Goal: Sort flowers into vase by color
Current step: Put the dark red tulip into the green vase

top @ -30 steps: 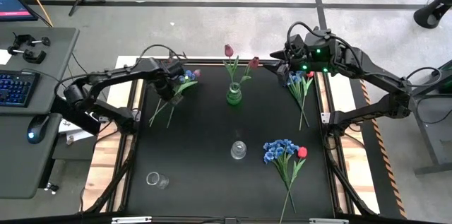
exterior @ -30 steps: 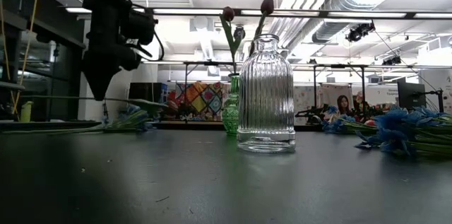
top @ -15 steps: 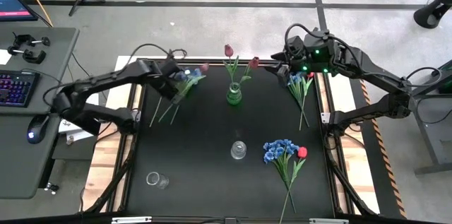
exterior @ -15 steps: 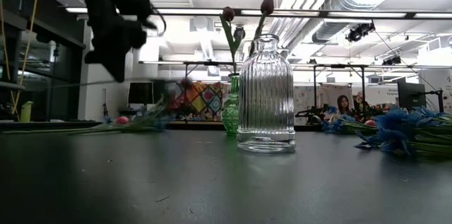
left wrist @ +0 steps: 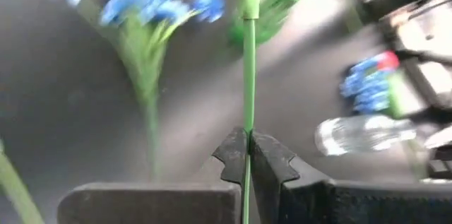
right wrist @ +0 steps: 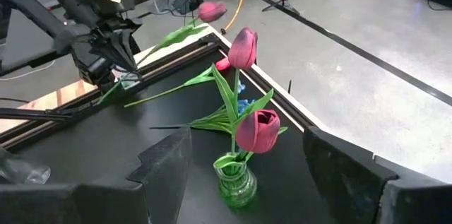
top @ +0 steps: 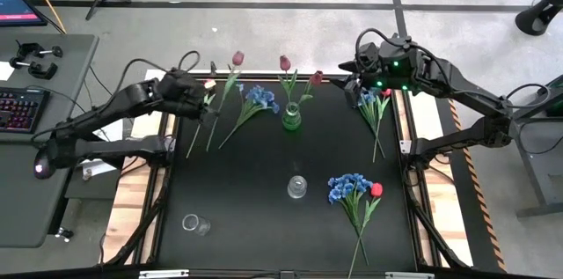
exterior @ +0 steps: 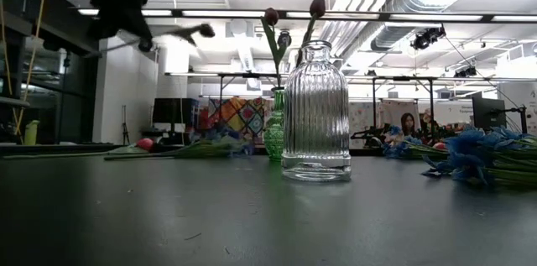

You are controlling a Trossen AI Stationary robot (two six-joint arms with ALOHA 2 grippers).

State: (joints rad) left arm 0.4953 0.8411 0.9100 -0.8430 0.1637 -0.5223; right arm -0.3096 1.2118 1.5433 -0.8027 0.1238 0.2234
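My left gripper is at the table's far left, raised and shut on a pink tulip whose blossom reaches past the far edge. Below it, a blue cluster and a red tulip lie flat on the table. A green vase stands at the far middle with two maroon tulips stuck in it by their stems. My right gripper hovers open at the far right, above a bunch of flowers. My left gripper pinches the pink tulip's green stem between its two fingertips, below the leaves. The fingers slant down from the table's left, and the stem runs on forward past them. The blossom end is lifted clear, high above the table.
A ribbed clear vase stands at the table's middle and another clear vase at the near left. A second bunch of blue flowers with a red tulip lies at the near right. Bare table lies between the vases.
My left gripper has risen and drawn back toward the table's left edge, tipping from pointing down to a slant. It stays shut on the pink tulip, which has come up out of the pile. The blue cluster now lies nearer the green vase.
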